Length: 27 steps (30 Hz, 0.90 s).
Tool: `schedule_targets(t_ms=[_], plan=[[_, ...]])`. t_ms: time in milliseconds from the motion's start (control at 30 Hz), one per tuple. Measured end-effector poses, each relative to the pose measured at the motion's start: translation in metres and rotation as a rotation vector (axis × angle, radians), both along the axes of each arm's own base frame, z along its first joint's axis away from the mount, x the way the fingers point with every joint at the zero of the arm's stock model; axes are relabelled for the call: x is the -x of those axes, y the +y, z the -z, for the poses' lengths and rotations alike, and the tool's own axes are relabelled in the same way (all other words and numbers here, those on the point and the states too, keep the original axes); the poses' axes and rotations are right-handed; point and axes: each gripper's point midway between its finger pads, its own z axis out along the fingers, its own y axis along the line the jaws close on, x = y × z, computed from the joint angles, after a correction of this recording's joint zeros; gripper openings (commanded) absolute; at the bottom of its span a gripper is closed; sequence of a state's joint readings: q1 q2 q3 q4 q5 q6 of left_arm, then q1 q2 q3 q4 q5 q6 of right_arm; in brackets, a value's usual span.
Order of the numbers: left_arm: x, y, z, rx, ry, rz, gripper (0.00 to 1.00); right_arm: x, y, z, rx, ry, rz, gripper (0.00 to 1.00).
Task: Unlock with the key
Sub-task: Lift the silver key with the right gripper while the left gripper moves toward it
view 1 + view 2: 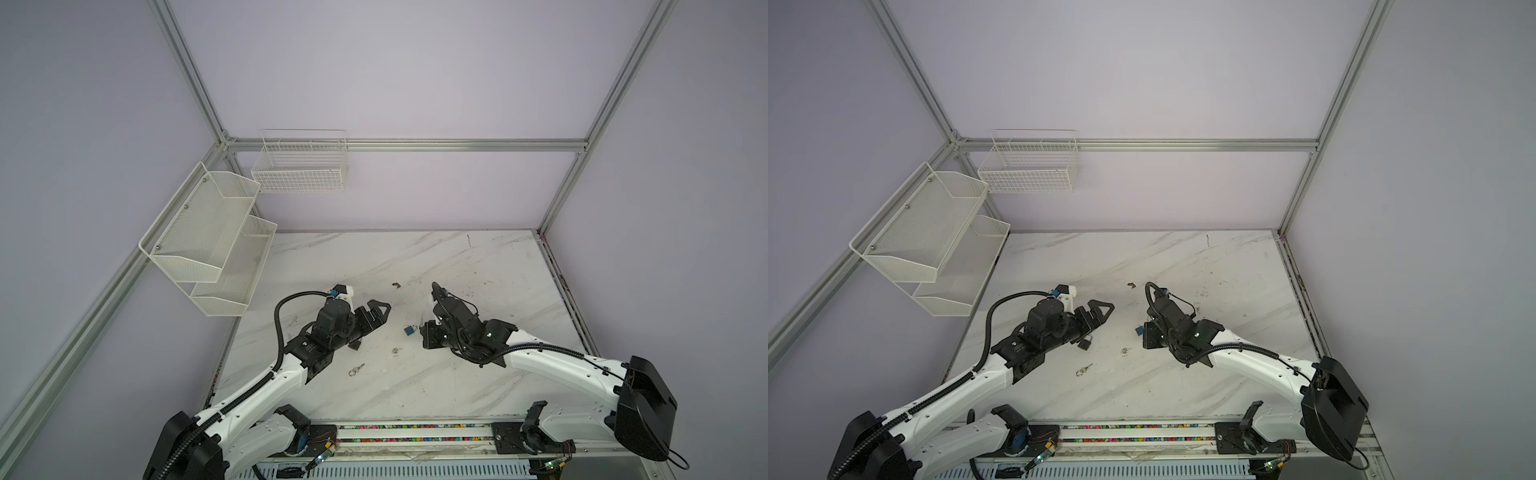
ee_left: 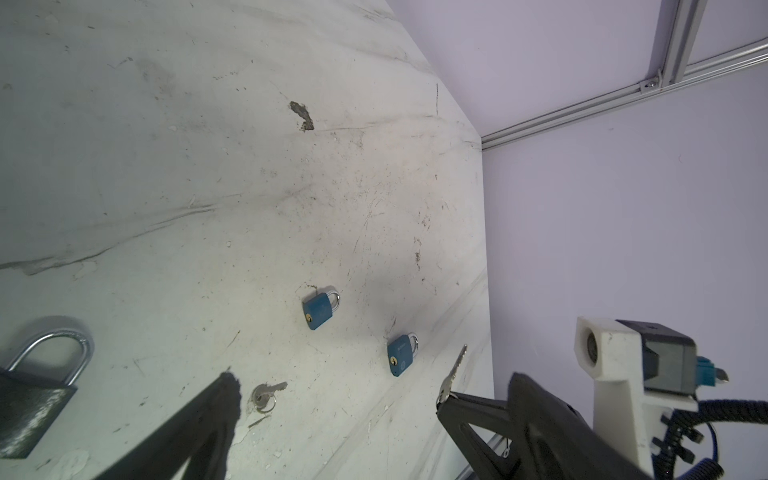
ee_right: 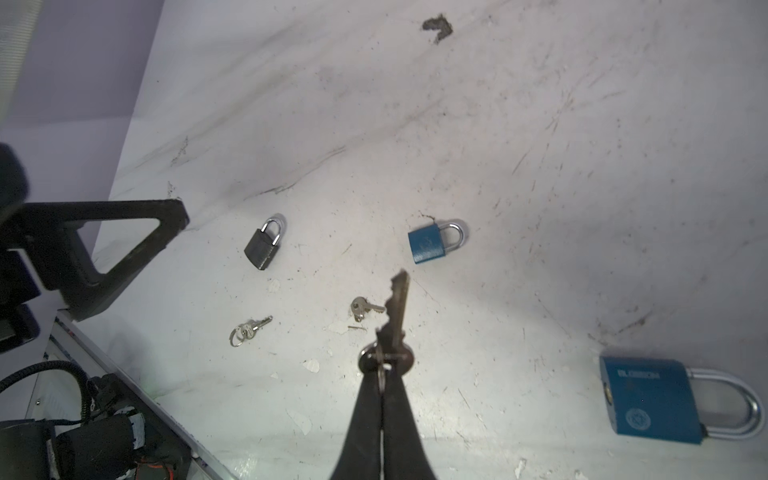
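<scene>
My right gripper (image 3: 384,361) is shut on the bow of a silver key (image 3: 397,311), held above the table with the blade pointing forward. The key (image 2: 455,370) also shows in the left wrist view. A small blue padlock (image 3: 432,243) lies ahead of the key, and a second blue padlock (image 3: 652,399) lies close beside it. A black padlock (image 3: 264,245) lies near my left gripper (image 1: 386,308), which is open and empty; one of its fingers (image 2: 208,424) hangs over the table. In a top view only one blue padlock (image 1: 409,330) shows.
Two spare keys (image 3: 363,309) (image 3: 249,330) lie loose on the marble table (image 1: 457,266). A chipped dark mark (image 3: 436,25) is farther back. White mesh shelves (image 1: 208,249) and a wire basket (image 1: 299,166) hang on the left and back walls.
</scene>
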State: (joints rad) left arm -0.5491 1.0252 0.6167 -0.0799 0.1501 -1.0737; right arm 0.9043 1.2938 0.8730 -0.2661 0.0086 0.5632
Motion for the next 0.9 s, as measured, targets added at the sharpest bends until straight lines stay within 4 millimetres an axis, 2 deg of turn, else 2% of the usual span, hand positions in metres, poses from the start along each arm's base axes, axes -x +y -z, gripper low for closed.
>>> schedule_targets(t_ms=[267,400,733,900], plan=[[-0.009,-0.026,-0.042,0.05,-0.061,0.117,0.85,-0.007,0.015,-0.03,0.007,-0.155,-0.14,0.0],[-0.014,-0.039,-0.053,0.055,-0.08,0.183,0.73,-0.008,0.024,-0.043,-0.002,-0.221,-0.209,0.0],[-0.015,-0.058,-0.054,0.052,-0.066,0.287,0.45,-0.017,0.041,-0.051,0.028,-0.293,-0.292,0.0],[-0.016,-0.06,-0.05,0.041,-0.063,0.301,0.37,-0.016,0.042,-0.051,0.031,-0.3,-0.309,0.0]])
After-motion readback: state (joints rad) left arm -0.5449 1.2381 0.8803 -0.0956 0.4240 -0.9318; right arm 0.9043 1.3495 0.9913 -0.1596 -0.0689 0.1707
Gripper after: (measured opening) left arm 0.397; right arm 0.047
